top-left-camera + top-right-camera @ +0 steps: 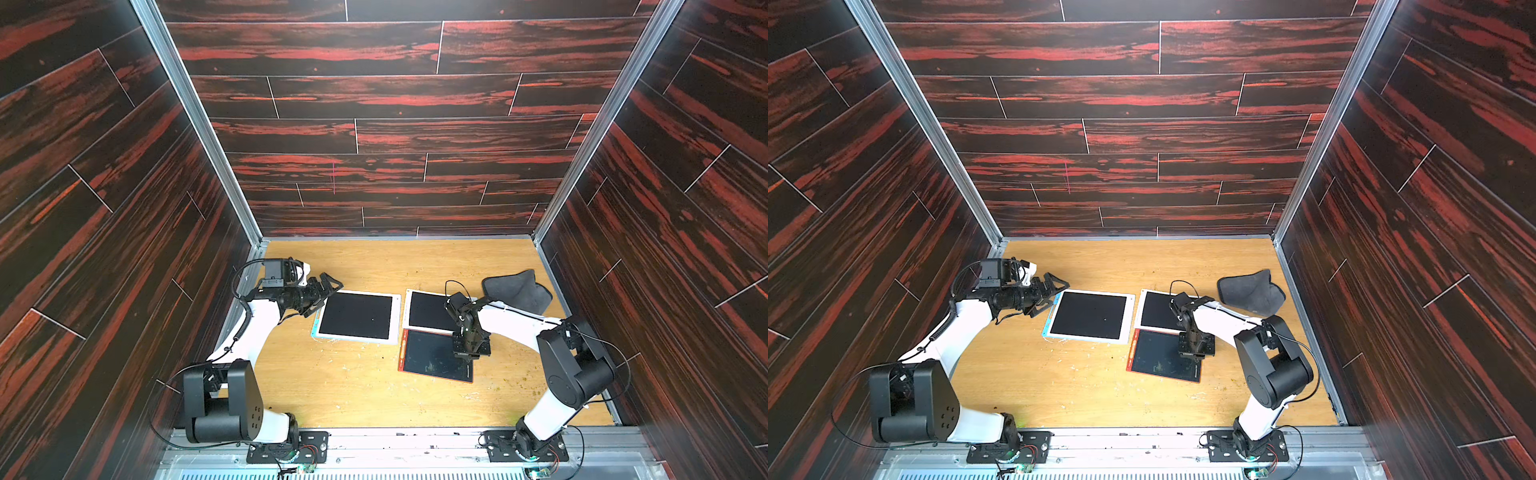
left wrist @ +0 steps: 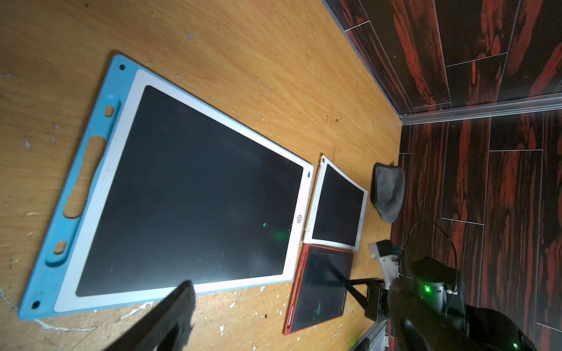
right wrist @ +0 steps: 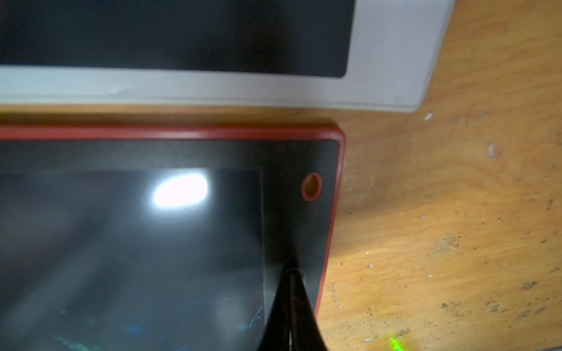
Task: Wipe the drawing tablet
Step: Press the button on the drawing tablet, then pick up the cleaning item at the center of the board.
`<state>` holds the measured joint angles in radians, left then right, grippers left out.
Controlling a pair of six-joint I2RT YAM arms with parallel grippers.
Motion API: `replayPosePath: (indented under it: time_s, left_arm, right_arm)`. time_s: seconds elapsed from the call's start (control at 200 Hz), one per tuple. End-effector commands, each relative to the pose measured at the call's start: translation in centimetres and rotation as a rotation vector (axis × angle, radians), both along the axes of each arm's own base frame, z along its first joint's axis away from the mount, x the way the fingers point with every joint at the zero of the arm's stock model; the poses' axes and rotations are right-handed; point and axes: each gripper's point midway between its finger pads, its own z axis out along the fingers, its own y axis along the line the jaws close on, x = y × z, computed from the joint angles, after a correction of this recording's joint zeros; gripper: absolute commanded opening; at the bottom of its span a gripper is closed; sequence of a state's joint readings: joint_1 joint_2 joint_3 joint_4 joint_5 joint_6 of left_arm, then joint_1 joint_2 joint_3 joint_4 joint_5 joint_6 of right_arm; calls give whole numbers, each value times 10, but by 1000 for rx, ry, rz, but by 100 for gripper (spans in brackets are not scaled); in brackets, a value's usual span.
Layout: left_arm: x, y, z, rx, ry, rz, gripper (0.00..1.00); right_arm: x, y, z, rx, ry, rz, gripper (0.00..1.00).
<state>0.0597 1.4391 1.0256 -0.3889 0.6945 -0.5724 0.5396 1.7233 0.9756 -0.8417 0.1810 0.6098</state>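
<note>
TOP: red drawing tablet [image 1: 432, 359], scribbled, lies flat on the surface's right half; right hand [image 1: 468, 356] pinched shut, holding nothing, tip down on the bezel facing the right edge, probably pressing erase; left hand [image 1: 1054, 286] gapes wide, empty, beside the blue tablet [image 1: 1088, 316] | LEFT WRIST: power symbol [image 2: 299, 218] on the blue tablet; lettering on the red one too small to read | RIGHT WRIST: closed tips touch the bezel near a red-ringed hole [image 3: 311, 187]; no brand legible
</note>
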Motion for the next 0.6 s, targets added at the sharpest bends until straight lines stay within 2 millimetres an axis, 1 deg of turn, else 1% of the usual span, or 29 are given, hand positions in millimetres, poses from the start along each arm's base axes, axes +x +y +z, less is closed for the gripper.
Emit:
replayPosePath:
  time_s: [0.0, 0.05, 0.1, 0.15, 0.205, 0.276, 0.336, 0.361, 0.396, 0.416, 0.436, 0.461, 0.481, 0.541, 0.591]
  left_arm:
    - [-1, 2, 8, 10, -27, -6, 100]
    - [0, 2, 9, 9, -29, -6, 100]
    - [2, 1, 10, 8, -32, -9, 100]
    - [3, 0, 15, -2, -50, -13, 100]
    - [4, -2, 25, -17, -89, -15, 100]
    - [3, -4, 39, -42, -147, -14, 100]
    - [1, -4, 50, -50, -187, -4, 100]
    - [0, -4, 53, -47, -200, 0, 100]
    - [-3, -3, 57, -40, -215, 7, 100]
    - [-4, -2, 58, -34, -219, 12, 100]
    - [-5, -1, 59, -27, -223, 18, 100]
    - [-7, 0, 61, -18, -226, 23, 100]
    - [-9, 1, 62, -12, -227, 29, 100]
    - [-14, 3, 66, 2, -230, 44, 100]
    - [-19, 6, 69, 17, -240, 65, 100]
  right_arm:
    - [-32, 24, -47, 84, 158, 22, 6]
    - [-8, 22, -23, 40, 75, 45, 6]
    - [18, 21, 7, 6, -30, 63, 6]
    - [45, 24, 42, 3, -150, 74, 7]
    - [69, 24, 81, 11, -276, 73, 8]
    - [94, 24, 124, 43, -425, 67, 10]
    - [109, 21, 155, 78, -538, 48, 11]
    - [114, 19, 167, 99, -584, 36, 13]
    - [121, 18, 181, 132, -640, 23, 15]
    - [123, 17, 188, 153, -671, 15, 17]
    - [127, 15, 194, 169, -697, 3, 22]
    - [129, 14, 202, 189, -725, -9, 23]
    - [130, 13, 206, 205, -743, -15, 24]
    - [133, 10, 215, 235, -791, -31, 36]
    - [135, 9, 220, 252, -829, -34, 38]
